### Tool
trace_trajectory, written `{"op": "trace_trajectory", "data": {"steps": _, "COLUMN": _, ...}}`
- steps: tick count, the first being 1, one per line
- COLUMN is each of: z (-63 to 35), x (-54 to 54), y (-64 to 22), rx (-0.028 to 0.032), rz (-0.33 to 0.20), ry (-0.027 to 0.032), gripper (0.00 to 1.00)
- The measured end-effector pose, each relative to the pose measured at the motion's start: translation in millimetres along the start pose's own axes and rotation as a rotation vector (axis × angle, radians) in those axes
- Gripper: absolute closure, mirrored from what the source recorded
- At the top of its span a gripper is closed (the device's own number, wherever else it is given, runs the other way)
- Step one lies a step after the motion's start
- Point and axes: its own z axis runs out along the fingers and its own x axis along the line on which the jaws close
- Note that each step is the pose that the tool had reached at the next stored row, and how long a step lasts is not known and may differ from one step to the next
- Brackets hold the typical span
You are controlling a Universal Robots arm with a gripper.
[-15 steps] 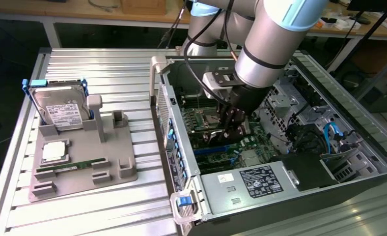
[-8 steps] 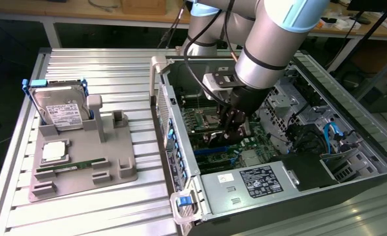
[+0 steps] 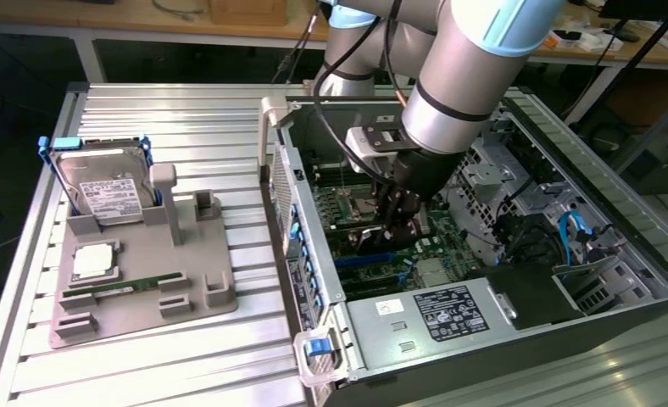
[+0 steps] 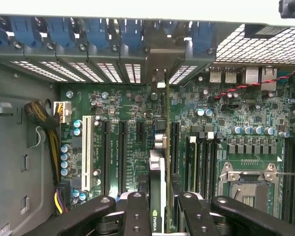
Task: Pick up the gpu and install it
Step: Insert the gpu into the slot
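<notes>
The gpu [image 4: 157, 172] is a thin dark card seen edge-on between my fingers [image 4: 137, 211], standing upright over the green motherboard [image 4: 123, 113] inside the open computer case [image 3: 605, 212]. Its metal end reaches the row of rear slot covers [image 4: 157, 64], and its lower edge lines up with a long black slot. My gripper [image 4: 162, 196] is shut on the gpu. In the exterior view my gripper [image 3: 393, 222] is deep inside the case with the dark gpu [image 3: 368, 242] below it, just above the board.
A grey holder [image 3: 204, 297] on the metal table at the exterior view's left carries a hard drive in a blue frame [image 3: 102, 191], a green memory stick [image 3: 125, 290] and a square chip [image 3: 94, 261]. Case walls, a power supply [image 3: 448, 309], a processor socket [image 4: 248, 179] and cables [image 4: 51, 132] crowd around.
</notes>
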Motion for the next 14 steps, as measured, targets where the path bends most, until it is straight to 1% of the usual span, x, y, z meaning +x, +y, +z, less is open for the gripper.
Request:
{"op": "trace_trajectory", "data": {"steps": 3, "z": 0.0, "x": 0.0, "y": 0.1, "rx": 0.0000, "rz": 0.000, "ry": -0.0002, "gripper": 0.73}}
{"op": "trace_trajectory", "data": {"steps": 9, "z": 1.7, "x": 0.0, "y": 0.0, "rx": 0.0001, "rz": 0.000, "ry": -0.0046, "gripper": 0.73}}
{"op": "trace_trajectory", "data": {"steps": 14, "z": 4.7, "x": 0.1, "y": 0.7, "rx": 0.0001, "rz": 0.000, "ry": -0.0057, "gripper": 0.73}}
